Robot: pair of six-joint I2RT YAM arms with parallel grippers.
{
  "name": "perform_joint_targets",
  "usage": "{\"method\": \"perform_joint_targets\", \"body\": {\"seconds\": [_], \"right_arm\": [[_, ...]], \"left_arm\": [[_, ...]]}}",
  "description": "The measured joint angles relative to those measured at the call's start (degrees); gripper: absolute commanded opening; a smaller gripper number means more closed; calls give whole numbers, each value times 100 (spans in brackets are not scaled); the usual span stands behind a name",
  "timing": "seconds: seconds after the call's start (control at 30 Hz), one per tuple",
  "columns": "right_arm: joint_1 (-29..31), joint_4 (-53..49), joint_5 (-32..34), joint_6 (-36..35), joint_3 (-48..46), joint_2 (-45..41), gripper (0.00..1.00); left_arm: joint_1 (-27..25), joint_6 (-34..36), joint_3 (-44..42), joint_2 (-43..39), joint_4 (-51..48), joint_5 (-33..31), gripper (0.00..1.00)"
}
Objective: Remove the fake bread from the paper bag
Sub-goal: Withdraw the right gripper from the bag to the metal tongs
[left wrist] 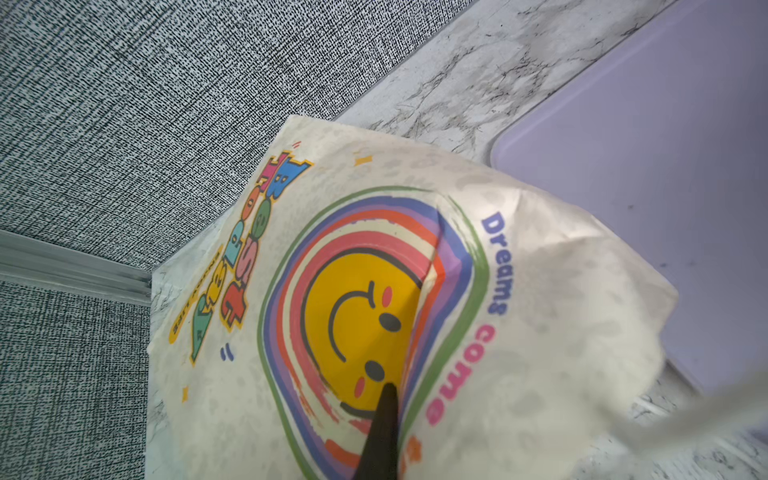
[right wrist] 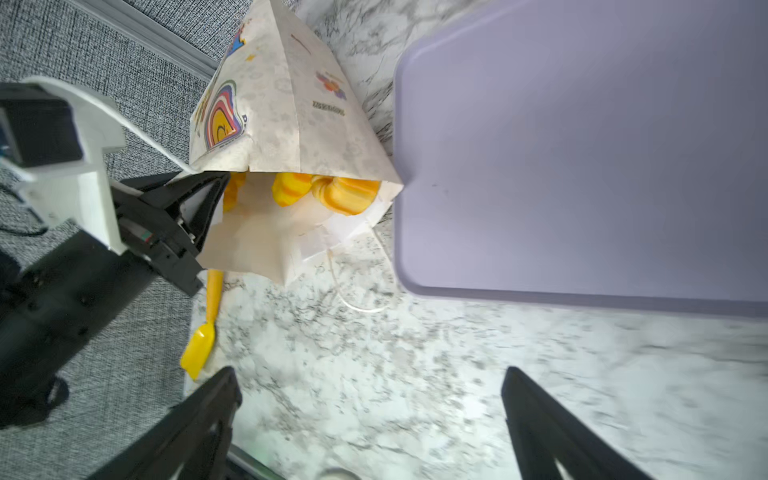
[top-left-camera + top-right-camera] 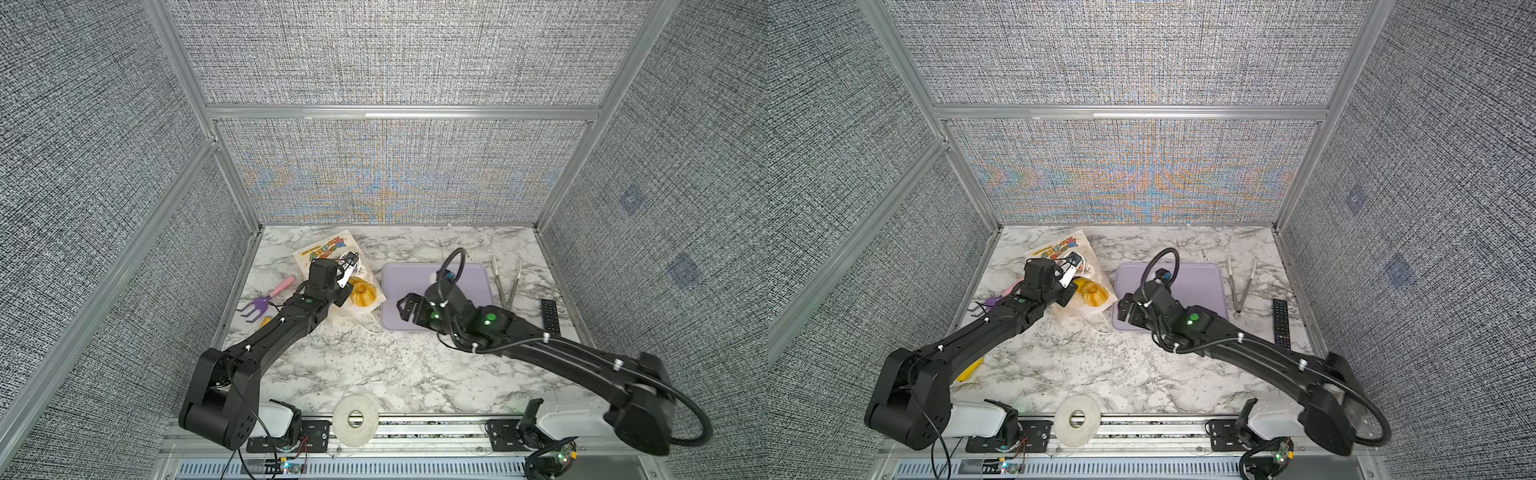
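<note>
Left gripper (image 2: pixel 216 183) pinched shut on bag (image 2: pixel 286 108) at its upper mouth edge; bread (image 2: pixel 336 193) sits just inside that mouth. Right gripper (image 2: pixel 370 376) spread wide, empty (the free arm), faces the mouth across tabletop (image 2: pixel 374 340).

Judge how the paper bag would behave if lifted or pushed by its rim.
Probably floppy: the paper bag is creased and tented where the left gripper pinches its mouth edge. Likely light thin paper, so a push would slide or crumple it. The rounded fake bread at the open mouth might roll out if it tips.
</note>
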Motion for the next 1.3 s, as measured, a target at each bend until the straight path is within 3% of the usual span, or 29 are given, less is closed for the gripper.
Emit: {"method": "perform_joint_targets", "body": {"seconds": [0.13,0.27,0.4,0.53,0.7,0.9,1.3], "right_arm": [[-911,-667,960,-1261,-723,-1134,99],[-2446,-671,1360,-2328,-1473,-1740,99],[-3864,-201,931,-3152,-1912,-1644,99],[-4835,181,155,-3766,-1764,-610,99],[-5296,352,-476,-4323,-916,929,91],[-5517,463,-778,-4413,-291,2142,83],[-5532,605,-986,-4695,-94,2844,77]], "left_arm": [[0,0,9,0,-9,-4,0],[0,0,22,-2,-17,-7,0],[-4,-7,31,-2,-22,-4,0],[-4,-31,59,22,-37,9,0],[-7,-59,120,66,-107,15,0],[-7,-68,170,131,-210,52,0],[-11,-68,214,203,-262,57,0]]}}
